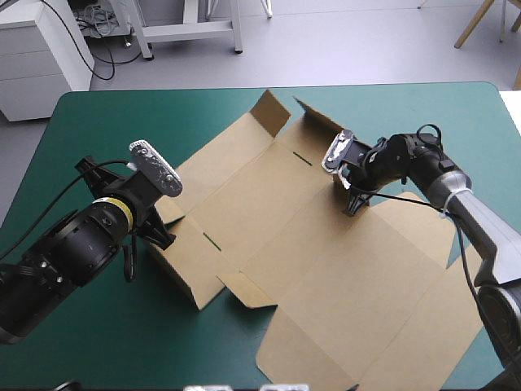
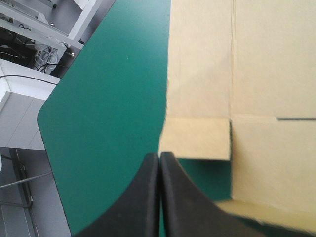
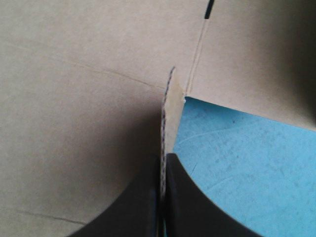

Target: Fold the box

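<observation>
Lying unfolded, one box (image 1: 326,244); two grippers: right gripper (image 3: 164,157) pinches its flap (image 3: 171,113), left gripper (image 2: 159,157) pressed together.

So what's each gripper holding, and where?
Right gripper pinches the brown cardboard box sheet by a raised flap's edge. Left gripper: shut, hold unclear.

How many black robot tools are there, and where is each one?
2. The left tool sits shut at the left edge of the box. The right tool is at the box's far right side, shut on an upright piece of its board. No others seem hidden.
</observation>
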Controlling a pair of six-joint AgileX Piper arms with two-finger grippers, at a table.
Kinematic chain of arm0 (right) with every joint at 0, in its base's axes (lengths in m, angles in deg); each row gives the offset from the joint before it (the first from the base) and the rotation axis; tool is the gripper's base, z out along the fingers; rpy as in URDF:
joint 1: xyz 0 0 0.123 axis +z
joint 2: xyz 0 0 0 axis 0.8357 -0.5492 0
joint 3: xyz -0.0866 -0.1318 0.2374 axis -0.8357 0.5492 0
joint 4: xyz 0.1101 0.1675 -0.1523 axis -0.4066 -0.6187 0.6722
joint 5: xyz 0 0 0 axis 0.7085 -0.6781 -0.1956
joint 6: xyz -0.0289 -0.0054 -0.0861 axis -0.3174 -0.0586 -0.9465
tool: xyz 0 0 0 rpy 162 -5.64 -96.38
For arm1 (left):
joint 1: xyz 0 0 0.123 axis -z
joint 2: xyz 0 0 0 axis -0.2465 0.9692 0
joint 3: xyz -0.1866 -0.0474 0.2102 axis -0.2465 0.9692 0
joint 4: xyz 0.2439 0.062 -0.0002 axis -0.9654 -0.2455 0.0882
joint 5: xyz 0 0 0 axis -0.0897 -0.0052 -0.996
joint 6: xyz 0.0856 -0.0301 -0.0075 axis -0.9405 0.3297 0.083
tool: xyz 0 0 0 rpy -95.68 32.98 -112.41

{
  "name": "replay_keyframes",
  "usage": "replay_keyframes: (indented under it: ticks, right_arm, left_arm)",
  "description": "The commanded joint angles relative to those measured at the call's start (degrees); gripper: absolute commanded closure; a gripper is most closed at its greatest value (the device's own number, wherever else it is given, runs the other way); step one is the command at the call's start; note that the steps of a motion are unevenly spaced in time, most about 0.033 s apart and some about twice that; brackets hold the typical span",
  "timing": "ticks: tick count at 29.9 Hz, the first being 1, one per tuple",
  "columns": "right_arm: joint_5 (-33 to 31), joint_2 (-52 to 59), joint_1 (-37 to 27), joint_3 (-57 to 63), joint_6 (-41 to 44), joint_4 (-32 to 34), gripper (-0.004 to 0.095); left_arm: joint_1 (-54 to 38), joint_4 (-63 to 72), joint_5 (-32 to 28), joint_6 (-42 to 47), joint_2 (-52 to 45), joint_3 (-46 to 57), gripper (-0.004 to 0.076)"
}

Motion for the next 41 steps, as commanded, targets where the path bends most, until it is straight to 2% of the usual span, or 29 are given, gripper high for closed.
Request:
replay_keyframes:
  ticks: [1, 14, 24, 34, 37, 41]
  right_arm:
    - [2.2, 1.4, 1.8, -2.8, -5.4, -0.3, 0.0928]
    - [11.8, -2.3, 13.1, -5.0, -18.4, -0.9, 0.0928]
    - [16.4, -3.1, 21.1, -5.4, -27.0, -1.0, 0.0928]
    - [25.7, -3.1, 22.0, -5.4, -26.3, -1.1, 0.0914]
    - [27.2, -3.1, 22.0, -5.4, -24.4, -1.1, 0.0839]
    - [28.0, -3.1, 22.0, -5.4, -23.1, -1.1, 0.0567]
  left_arm:
    - [0.4, -1.9, -2.4, 0.7, -1.1, -2.0, 0.0734]
    - [0.4, -2.4, -2.4, 0.7, -1.1, -2.0, 0.0734]
    - [0.4, -2.4, -2.4, 0.7, -1.1, -2.0, 0.0734]
    - [0.4, -2.4, -2.3, 0.7, -1.1, -2.0, 0.0734]
    - [0.4, -2.4, -2.3, 0.7, -1.1, -2.0, 0.0734]
    - [0.4, -2.4, -2.3, 0.7, -1.1, -2.0, 0.0734]
